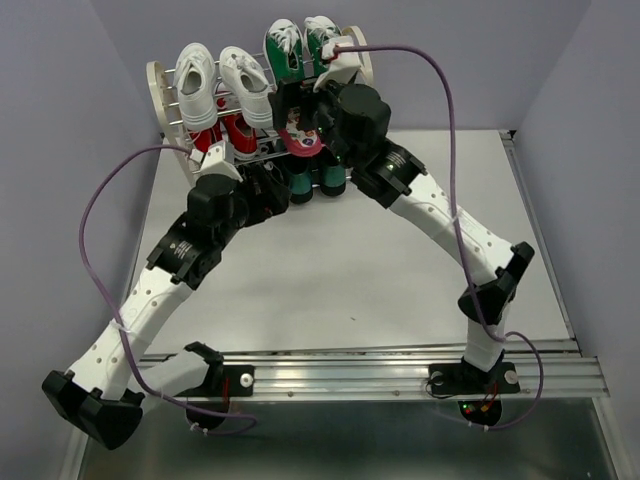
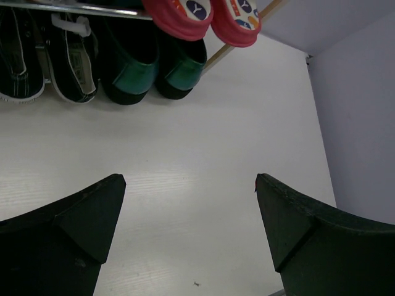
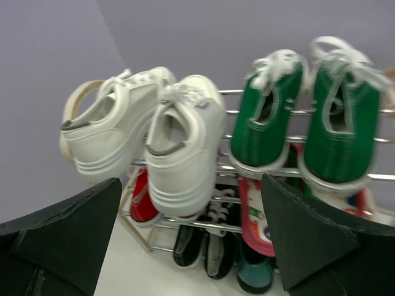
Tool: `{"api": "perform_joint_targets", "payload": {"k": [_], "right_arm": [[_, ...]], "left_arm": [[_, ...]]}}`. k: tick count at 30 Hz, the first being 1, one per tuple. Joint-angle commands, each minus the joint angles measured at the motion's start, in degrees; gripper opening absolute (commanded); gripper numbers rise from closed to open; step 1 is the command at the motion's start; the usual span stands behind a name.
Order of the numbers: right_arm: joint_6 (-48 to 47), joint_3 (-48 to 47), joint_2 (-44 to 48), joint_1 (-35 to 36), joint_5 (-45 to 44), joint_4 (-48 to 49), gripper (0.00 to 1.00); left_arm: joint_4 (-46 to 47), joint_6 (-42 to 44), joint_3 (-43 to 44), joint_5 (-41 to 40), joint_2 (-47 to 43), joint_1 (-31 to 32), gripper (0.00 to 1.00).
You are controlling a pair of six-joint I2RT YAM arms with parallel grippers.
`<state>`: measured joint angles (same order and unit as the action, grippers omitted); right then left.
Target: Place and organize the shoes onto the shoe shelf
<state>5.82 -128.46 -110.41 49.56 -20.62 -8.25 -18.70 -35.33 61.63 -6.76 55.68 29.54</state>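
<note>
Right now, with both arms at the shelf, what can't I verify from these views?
Red sneakers: top view, mostly behind the white sneakers and left arm.
Black sneakers: left wrist view, cut by the top edge; from above the left arm covers them.
Pink sandals: left wrist view, only their ends show under the top edge.
Green sneakers: right wrist view, blurred.

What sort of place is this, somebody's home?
Probably a robot test booth: plain purple walls box in a white table, with a left arm and right arm bolted to a metal rail, facing a shoe shelf.
</note>
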Motion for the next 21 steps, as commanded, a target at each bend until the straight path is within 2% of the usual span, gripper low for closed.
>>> {"api": "perform_joint_targets", "payload": {"k": [1, 2, 4, 5, 6, 7, 9, 14, 21], "right_arm": [[-2.5, 8.1, 8.1, -0.2, -16.9, -0.7, 1.0], [-2.6, 10.2, 11.1, -1.3, -21.5, -0.9, 1.0], [0.0, 17.7, 14.3, -3.1, -24.7, -0.9, 1.0], [2.3, 20.2, 17.6, -5.8, -25.3, -1.2, 1.0], [3.9, 25.1, 19.2, -7.3, -25.3, -1.5, 1.0], [5.1, 25.1, 20.7, -8.8, -25.1, -1.8, 1.0], [7.5, 31.8, 25.0, -12.6, -24.3, -1.9, 1.0], [8.8, 42.6, 31.1, -16.4, -24.9, -2.2, 1.0], [11.2, 49.0, 35.3, -20.0, -23.8, -4.5, 1.0]], "left_arm": [[4.6, 4.3, 8.3, 1.2, 5.3, 0.2, 0.99], [5.4, 5.0, 12.0, 2.4, 8.3, 0.1, 0.99], [8.3, 6.9, 15.8, 6.3, 11.4, 0.2, 0.99], [8.9, 7.6, 20.0, 8.9, 15.0, 0.1, 0.99], [8.5, 7.9, 22.5, 9.1, 16.9, 0.2, 0.99], [7.9, 8.3, 24.8, 9.2, 18.9, 0.1, 0.99], [6.4, 9.8, 31.5, 9.7, 23.7, 0.1, 0.99], [4.9, 11.3, 40.1, 5.7, 30.3, -0.7, 0.99], [0.9, 12.2, 47.6, 4.4, 35.6, -4.6, 0.99]]}}
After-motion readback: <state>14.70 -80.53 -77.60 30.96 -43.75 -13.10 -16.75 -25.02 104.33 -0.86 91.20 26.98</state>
